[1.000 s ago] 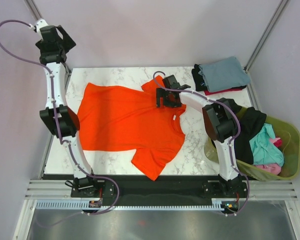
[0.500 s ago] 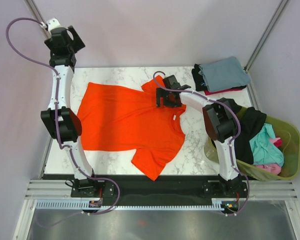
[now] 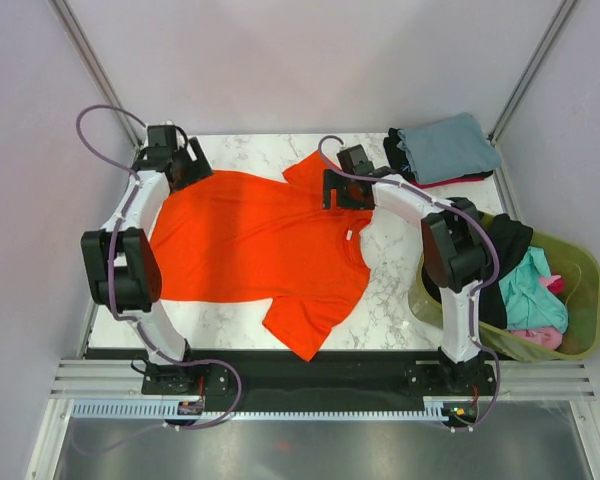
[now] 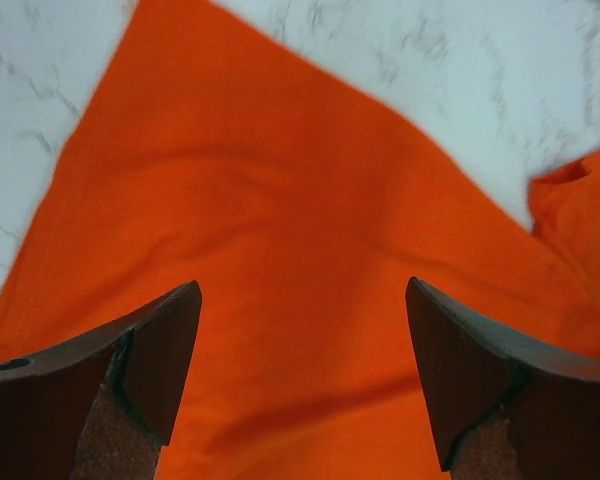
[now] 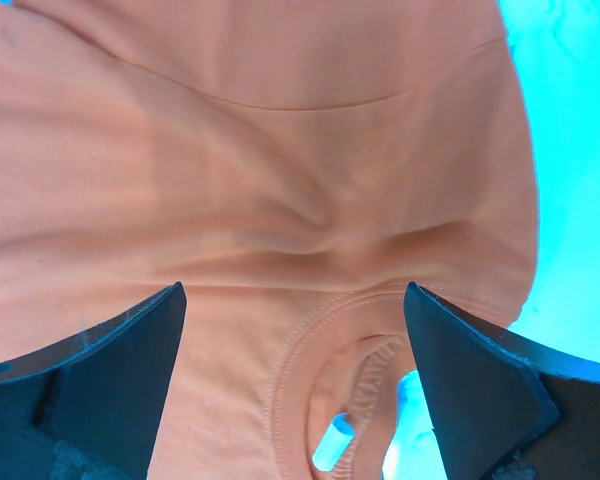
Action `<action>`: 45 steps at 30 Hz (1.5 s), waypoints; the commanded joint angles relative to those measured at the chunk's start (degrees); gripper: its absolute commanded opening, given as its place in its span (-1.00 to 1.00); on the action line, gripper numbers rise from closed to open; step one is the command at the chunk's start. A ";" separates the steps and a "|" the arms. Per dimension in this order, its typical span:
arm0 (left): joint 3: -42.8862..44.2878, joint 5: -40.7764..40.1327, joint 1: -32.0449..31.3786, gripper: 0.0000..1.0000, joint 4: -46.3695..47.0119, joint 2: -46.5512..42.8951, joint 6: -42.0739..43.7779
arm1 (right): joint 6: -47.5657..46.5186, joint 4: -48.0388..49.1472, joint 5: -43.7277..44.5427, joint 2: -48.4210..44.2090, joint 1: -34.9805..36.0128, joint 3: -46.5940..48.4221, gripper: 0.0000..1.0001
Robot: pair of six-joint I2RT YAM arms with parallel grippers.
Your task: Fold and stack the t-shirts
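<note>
Step in hand: we judge this to be the first lengthwise fold of the orange t-shirt (image 3: 260,240), taken from its far edge.
Where the shirt is: it lies spread flat on the marble table (image 3: 390,290), hem to the left, collar to the right, one sleeve towards the far side and one towards us.
Left gripper (image 3: 183,168): jaws apart, holding nothing, poised over the far hem corner; in the wrist view bare orange cloth shows between the fingers.
Right gripper (image 3: 332,190): jaws wide apart, empty, over the far shoulder, with the collar seam just below it in the wrist view.
How we do it well: we lower both sets of fingers to the cloth edge and pinch only the top of the far border, at hem corner and shoulder.
Keeping it square: we lift both ends evenly and carry them towards us together, so that the crease runs straight from hem to collar.
What to watch: the far sleeve may trail or bunch; we tuck it inside the fold.
Afterwards: the finished rectangle belongs on the folded stack (image 3: 445,148) at the far right, grey-blue on top.
Left to do: more shirts wait in the olive-green basket (image 3: 580,340).
</note>
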 commanded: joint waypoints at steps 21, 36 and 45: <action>19.57 4.16 3.47 0.76 -4.49 32.49 -8.47 | 3.58 -5.62 -6.64 34.73 -8.87 43.98 0.96; 25.08 4.61 4.44 0.79 -11.09 20.39 -8.21 | 3.06 15.91 -16.83 28.78 -10.73 43.04 0.96; -15.82 -14.55 6.90 0.92 -9.26 -17.88 -16.45 | 0.85 15.56 -17.54 5.50 -7.65 27.51 0.96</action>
